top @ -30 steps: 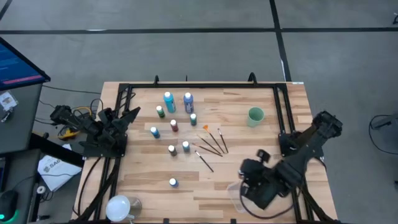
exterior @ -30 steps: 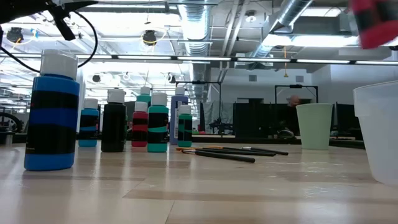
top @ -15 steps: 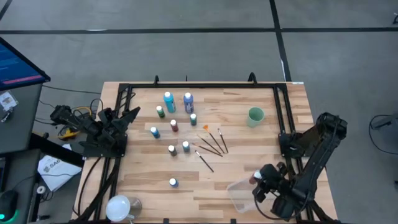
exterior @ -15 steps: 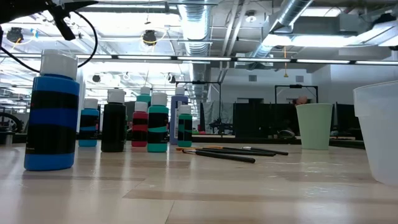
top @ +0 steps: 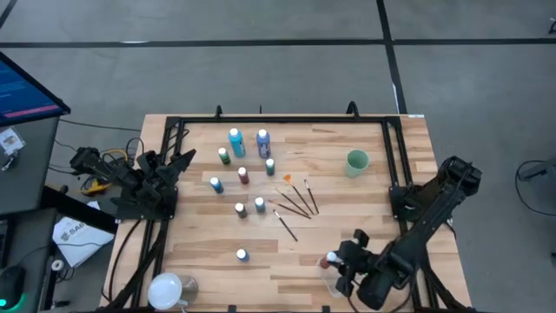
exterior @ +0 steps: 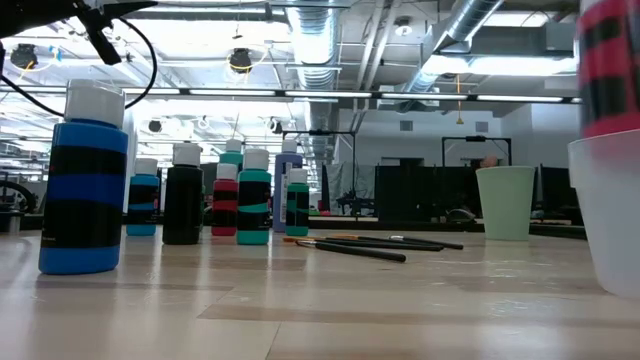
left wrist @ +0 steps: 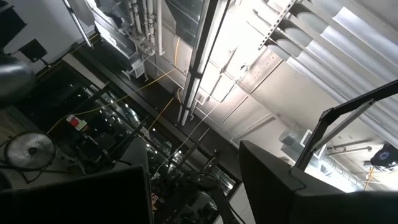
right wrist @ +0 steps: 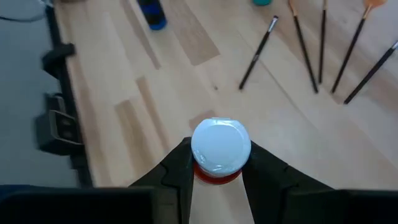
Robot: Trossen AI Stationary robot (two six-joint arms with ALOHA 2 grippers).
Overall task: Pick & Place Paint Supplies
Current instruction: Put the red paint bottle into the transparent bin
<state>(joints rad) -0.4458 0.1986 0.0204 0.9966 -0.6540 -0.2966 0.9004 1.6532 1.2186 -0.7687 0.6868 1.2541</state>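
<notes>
My right gripper (top: 335, 263) is over the near right part of the table, shut on a red-and-black paint bottle (exterior: 606, 62) with a white cap (right wrist: 221, 146). The bottle hangs just above a clear plastic tub (exterior: 612, 215). Several more paint bottles (top: 244, 172) stand upright on their bases at the table's middle left, and one blue bottle (top: 242, 255) stands alone nearer the front. Several thin paintbrushes (top: 296, 200) lie flat right of the bottles. My left gripper (top: 179, 160) waits open at the left edge, pointing upward. My right gripper pinches the red bottle between its two fingers (right wrist: 177, 169), on the red body just below the white cap (right wrist: 217, 177). The fingers slant downward from the table's near right side. The bottle is lifted clear, roughly upright, its lower end above the tub's rim (exterior: 600, 145).
A pale green cup (top: 357, 162) stands at the far right of the table. A black frame rail (top: 393, 156) runs along each side, and a white round object (top: 165, 287) sits at the near left corner. Bare wood lies between the brushes and the tub.
My right gripper, still shut on the red bottle, swung toward the table's right edge, then came back left and sank. The bottle left the low view for a moment and now hangs lower, over the tub.
</notes>
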